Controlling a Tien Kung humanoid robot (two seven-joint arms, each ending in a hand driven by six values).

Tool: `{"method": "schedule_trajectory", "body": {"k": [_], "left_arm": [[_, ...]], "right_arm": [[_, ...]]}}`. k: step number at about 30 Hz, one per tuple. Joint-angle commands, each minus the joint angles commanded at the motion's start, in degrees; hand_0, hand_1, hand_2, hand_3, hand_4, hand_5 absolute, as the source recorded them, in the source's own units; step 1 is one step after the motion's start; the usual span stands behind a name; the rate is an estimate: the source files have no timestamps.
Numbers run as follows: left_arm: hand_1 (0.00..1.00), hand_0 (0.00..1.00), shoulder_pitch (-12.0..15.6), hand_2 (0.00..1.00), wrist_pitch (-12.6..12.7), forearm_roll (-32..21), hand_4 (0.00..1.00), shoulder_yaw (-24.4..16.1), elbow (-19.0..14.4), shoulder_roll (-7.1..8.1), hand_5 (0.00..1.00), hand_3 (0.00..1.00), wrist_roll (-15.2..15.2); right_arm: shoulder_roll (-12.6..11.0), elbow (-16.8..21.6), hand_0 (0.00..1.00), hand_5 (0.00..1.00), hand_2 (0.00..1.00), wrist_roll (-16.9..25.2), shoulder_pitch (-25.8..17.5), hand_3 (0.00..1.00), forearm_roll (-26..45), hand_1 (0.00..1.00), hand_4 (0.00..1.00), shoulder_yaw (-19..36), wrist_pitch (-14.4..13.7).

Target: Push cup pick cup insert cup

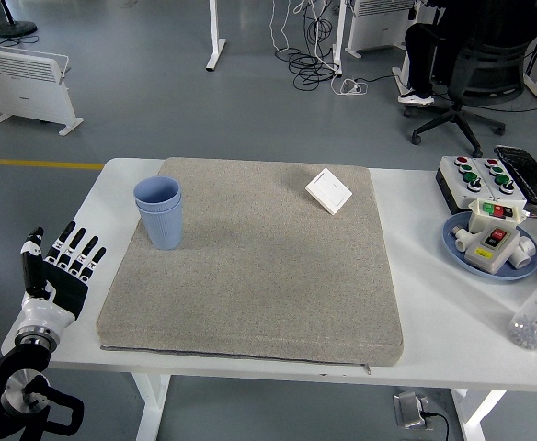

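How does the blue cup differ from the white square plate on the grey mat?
The blue cup stands upright and tall near the mat's left edge; the white square plate lies flat and low near its far right. The cup is round, the plate square and turned cornerwise. Both rest on the grey mat, untouched by the left hand.

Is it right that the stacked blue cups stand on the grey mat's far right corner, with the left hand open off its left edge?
Not quite: the head view shows the blue cups on the grey mat's far left corner. The left hand is open, off its left edge.
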Motion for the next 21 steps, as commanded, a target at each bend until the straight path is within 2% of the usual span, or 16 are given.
{"method": "schedule_trajectory", "body": {"k": [21], "left_arm": [[0.888,0.890,-0.60,0.945,-1.09,0.26,0.619,-0.32,0.63,0.00,0.998,0.866,0.36]], "right_arm": [[-0.03,0.00,0.759,0.465,0.675,0.04,0.54,0.563,0.32,0.654,0.095,0.32,0.01]]}}
